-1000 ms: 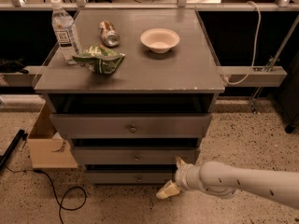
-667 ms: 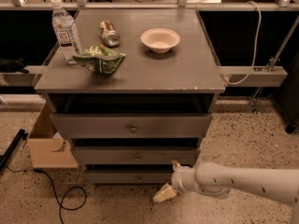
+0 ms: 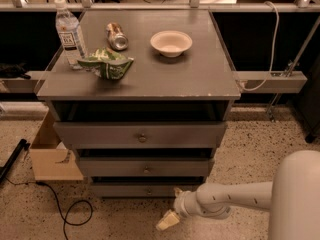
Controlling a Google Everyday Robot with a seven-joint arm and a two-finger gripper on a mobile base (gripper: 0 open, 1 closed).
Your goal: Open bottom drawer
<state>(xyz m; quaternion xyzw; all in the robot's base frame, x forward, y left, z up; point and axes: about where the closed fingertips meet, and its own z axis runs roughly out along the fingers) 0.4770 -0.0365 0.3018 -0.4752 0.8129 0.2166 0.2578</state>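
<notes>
A water bottle (image 3: 70, 34), a can (image 3: 117, 36), a green bag (image 3: 107, 66) and a bowl (image 3: 171, 43) sit on the grey cabinet top (image 3: 165, 79). A cardboard box (image 3: 50, 159) lies on the speckled floor (image 3: 240, 154). The bottom drawer (image 3: 125, 190) is lowest, its front facing us and its long side running left to right. The gripper (image 3: 172, 205) hangs by its right end, spread apart, holding nothing.

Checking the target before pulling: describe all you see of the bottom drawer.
The bottom drawer is the lowest, slimmest front of the cabinet: a flat grey panel with a small round centre knob. It looks pushed in, near the floor. Nothing seems to touch it; the gripper hangs just below, right of the knob.
</notes>
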